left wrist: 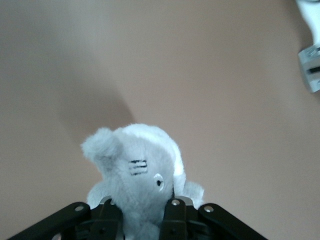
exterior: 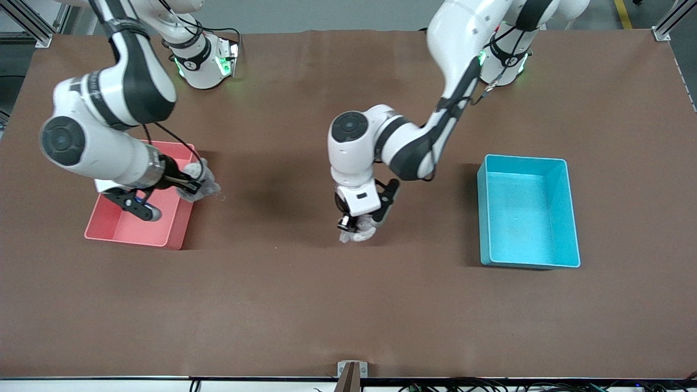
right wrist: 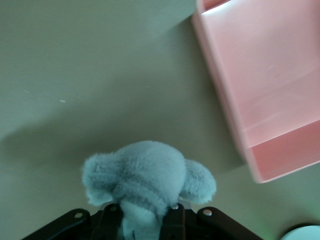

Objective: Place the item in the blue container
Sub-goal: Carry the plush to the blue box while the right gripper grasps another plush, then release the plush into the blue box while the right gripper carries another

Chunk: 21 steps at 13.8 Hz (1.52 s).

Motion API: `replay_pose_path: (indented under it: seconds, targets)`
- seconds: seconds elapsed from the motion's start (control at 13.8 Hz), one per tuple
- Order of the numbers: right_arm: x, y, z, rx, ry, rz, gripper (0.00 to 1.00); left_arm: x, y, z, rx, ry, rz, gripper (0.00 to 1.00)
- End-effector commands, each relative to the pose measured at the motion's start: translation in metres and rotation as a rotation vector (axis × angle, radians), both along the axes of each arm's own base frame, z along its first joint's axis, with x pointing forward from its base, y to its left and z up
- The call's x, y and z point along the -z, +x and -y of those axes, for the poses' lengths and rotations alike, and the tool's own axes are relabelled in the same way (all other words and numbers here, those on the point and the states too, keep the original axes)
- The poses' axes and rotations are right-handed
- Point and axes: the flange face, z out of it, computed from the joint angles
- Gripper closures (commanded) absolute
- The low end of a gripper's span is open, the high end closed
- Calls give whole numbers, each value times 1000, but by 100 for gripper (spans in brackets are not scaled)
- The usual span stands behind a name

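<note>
Nearest you, your left gripper (exterior: 356,231) pinched a grey plush toy (exterior: 364,231) over the table's middle. Your blue container (exterior: 527,211) sat apart, toward the left arm's end. Your right gripper (exterior: 191,188) clamped another plush (exterior: 202,182) beside the pink bin (exterior: 130,231).

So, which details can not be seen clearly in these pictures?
- Front view: the left tool is hidden under its own wrist; only part of its grey plush toy shows.
- Front view: the right tool and its plush toy are partly covered by the arm, as is the pink bin.
- Wrist views: both toys are cut off by the picture edge, and the blue container appears in neither.
</note>
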Motion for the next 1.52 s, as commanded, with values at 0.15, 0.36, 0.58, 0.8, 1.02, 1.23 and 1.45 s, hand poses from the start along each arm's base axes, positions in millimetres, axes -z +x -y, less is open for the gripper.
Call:
replay_pose_path:
  seconds: [0.15,0.36,0.58,0.8,1.02,1.23,1.45]
  targets:
    - [59,22,-117,209,14,36,100,-76,21,-120,242,74,-201,99]
    - [108,11,-199,295,-27,83,100,-57,27,-221,385,145,-319,99]
    - [163,-9,-265,370,-95,124,100,-46,42,-332,527,172,-383,99]
    - [191,-28,-299,413,-97,148,100,-1,48,-386,486,151,-425,95]
    - [196,-30,-301,408,-108,155,41,32,50,-424,469,133,-416,0]
    - [190,-24,-295,389,-112,177,0,23,50,-427,472,134,-407,0]
    - [159,-3,-278,358,-135,159,0,9,48,-413,487,133,-388,0]
